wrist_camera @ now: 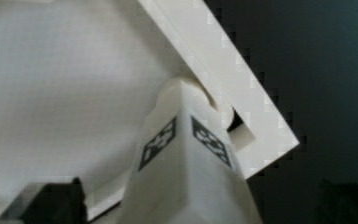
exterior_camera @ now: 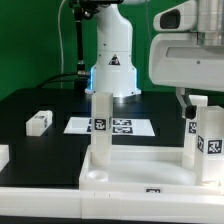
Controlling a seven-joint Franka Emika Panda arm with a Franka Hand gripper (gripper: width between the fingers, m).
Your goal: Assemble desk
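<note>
Lit brightly and evenly in the exterior view, seemingly from above — bright but not blown out on the white tabletop panel (exterior_camera: 130, 172), with rim detail still visible. Only soft, faint shadows across the black table (exterior_camera: 25, 103). Coarse and slightly soft throughout. Dimmer and blurrier in the wrist view — out of focus on the near leg (wrist_camera: 185, 175), smeared over its tags (wrist_camera: 210, 143).
</note>
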